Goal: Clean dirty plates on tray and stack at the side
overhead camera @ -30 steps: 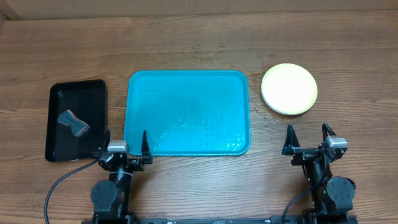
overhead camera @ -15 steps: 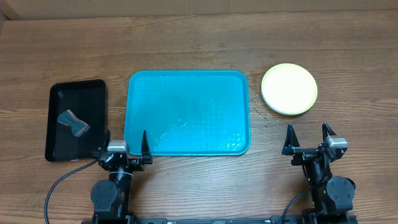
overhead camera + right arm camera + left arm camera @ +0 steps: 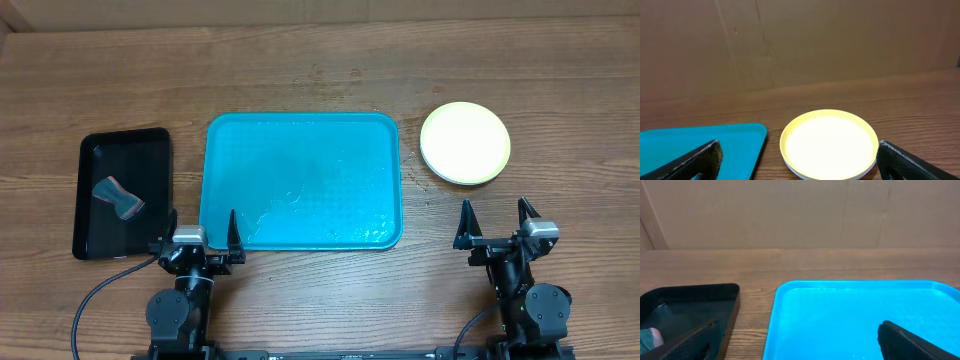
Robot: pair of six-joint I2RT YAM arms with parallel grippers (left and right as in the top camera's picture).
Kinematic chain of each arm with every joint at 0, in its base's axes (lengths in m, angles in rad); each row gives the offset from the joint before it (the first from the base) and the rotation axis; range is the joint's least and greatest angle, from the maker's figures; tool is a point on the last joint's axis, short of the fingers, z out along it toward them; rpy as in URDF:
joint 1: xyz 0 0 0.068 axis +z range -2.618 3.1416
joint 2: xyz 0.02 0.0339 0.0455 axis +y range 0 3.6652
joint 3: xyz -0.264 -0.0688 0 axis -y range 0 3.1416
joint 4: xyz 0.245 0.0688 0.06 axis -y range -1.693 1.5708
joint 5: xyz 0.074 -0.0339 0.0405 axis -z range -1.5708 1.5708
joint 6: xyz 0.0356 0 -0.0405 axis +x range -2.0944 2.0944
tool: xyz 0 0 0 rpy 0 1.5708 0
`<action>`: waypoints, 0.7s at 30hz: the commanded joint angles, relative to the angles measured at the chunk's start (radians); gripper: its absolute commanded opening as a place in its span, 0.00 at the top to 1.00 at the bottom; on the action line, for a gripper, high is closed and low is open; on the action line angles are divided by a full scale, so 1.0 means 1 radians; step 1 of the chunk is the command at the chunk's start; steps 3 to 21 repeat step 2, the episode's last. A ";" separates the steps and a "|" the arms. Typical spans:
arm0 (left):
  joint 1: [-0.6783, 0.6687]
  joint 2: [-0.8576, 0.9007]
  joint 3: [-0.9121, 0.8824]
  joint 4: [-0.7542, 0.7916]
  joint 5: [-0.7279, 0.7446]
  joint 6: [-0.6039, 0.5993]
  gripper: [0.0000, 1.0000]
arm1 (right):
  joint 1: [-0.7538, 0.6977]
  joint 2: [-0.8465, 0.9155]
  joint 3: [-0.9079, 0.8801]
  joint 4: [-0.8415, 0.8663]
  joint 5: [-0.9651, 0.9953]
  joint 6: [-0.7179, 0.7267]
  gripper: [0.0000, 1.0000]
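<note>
The turquoise tray (image 3: 228,180) lies in the middle of the table with no plate on it, only a wet sheen. To its right stands a stack of plates (image 3: 465,143) with a yellow-green rimmed one on top; a white rim shows beneath it in the right wrist view (image 3: 829,145). My left gripper (image 3: 198,230) rests open at the tray's (image 3: 840,320) near left corner, holding nothing. Just in front of the stack, my right gripper (image 3: 494,222) stands open and holds nothing either.
A smaller black tray (image 3: 100,240) sits at the far left with a blue-grey sponge in it. A cardboard wall (image 3: 800,40) backs the table. Small crumbs (image 3: 408,170) lie between the tray and the stack.
</note>
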State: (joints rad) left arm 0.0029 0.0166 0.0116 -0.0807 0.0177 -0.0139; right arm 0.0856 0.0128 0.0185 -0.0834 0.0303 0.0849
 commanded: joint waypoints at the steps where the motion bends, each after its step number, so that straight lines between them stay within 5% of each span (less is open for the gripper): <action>1: -0.003 -0.013 -0.007 0.003 -0.005 0.029 0.01 | 0.004 -0.010 -0.010 0.003 0.005 -0.003 0.00; 21: -0.003 -0.013 -0.007 0.003 -0.005 0.029 0.00 | 0.004 -0.010 -0.010 0.003 0.005 -0.003 0.00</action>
